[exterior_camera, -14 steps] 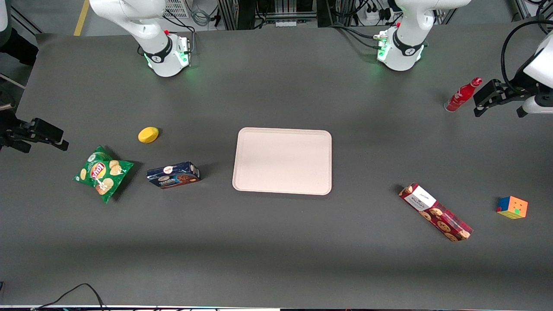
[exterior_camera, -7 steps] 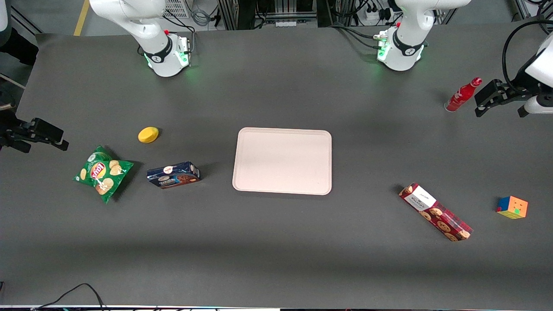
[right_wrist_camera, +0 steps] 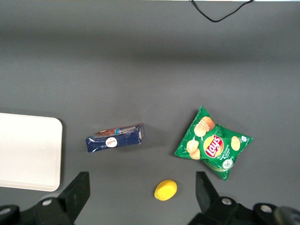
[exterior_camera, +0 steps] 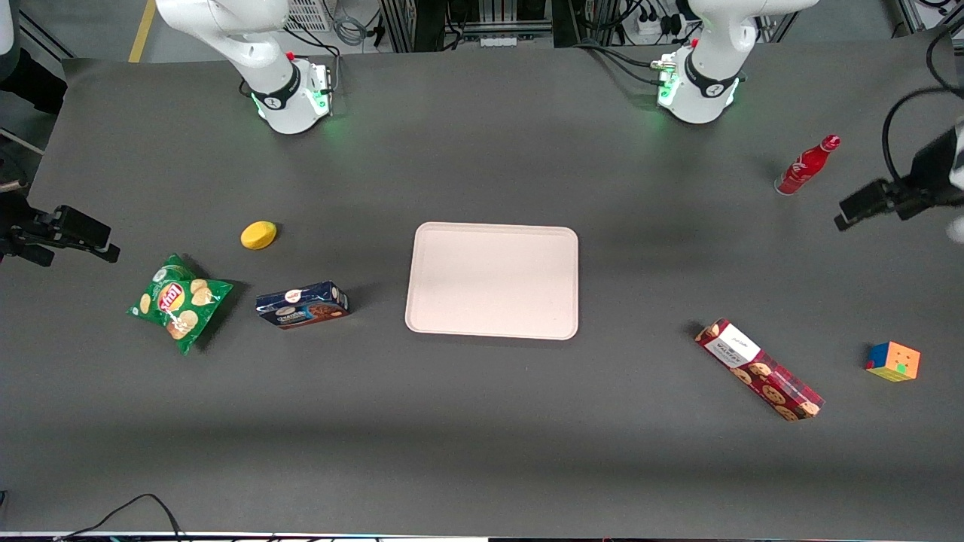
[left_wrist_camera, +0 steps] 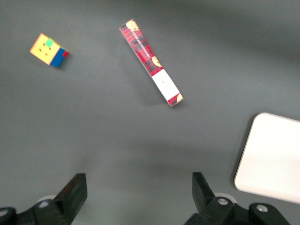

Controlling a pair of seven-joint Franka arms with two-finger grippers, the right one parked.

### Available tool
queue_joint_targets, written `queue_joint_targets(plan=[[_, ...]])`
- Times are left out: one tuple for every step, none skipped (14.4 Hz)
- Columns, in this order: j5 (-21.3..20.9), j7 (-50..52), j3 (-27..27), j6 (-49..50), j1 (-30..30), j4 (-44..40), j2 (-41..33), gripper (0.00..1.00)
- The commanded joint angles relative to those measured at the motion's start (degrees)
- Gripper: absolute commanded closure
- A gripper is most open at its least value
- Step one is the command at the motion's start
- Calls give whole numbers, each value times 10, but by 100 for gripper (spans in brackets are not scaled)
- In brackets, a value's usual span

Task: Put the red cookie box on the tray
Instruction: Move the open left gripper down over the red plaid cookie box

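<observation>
From the front, the red cookie box [exterior_camera: 759, 369] lies flat and slantwise on the grey counter [exterior_camera: 482, 421], well apart from the empty tray [exterior_camera: 493, 280] at the middle and toward the working arm's end, between the tray and a coloured cube [exterior_camera: 893, 361]; the pincer [exterior_camera: 858, 205] hangs above the counter near a red bottle [exterior_camera: 806, 165], farther from the camera than the box. From the left wrist, the pincer [left_wrist_camera: 139, 193] is spread wide with nothing between its fingers [left_wrist_camera: 75, 190], and the red cookie box [left_wrist_camera: 151, 63], the cube [left_wrist_camera: 48, 49] and a corner of the tray [left_wrist_camera: 271, 157] lie on the counter under it.
</observation>
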State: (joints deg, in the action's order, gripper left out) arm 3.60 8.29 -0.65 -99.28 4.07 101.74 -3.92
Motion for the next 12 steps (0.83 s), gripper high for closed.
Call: queue_joint_targets(plan=[[18, 66, -3, -46, 16, -7, 65, 0], [18, 85, -3, -63, 16, -6, 82, 0], [18, 99, -4, -84, 16, -7, 102, 0], [21, 117, -5, -109, 10, -7, 120, 0], [20, 143, -8, -133, 7, -7, 137, 0], [18, 171, -10, -160, 2, -7, 162, 0], [12, 189, -10, -191, -11, -8, 185, 0], [10, 190, -9, -219, -16, -7, 206, 0], [9, 184, -7, -240, -21, -6, 223, 0], [10, 188, -5, -252, -27, -7, 238, 0], [10, 194, 5, -267, -40, -8, 254, 0], [10, 197, 26, -288, -61, -8, 272, 0]])
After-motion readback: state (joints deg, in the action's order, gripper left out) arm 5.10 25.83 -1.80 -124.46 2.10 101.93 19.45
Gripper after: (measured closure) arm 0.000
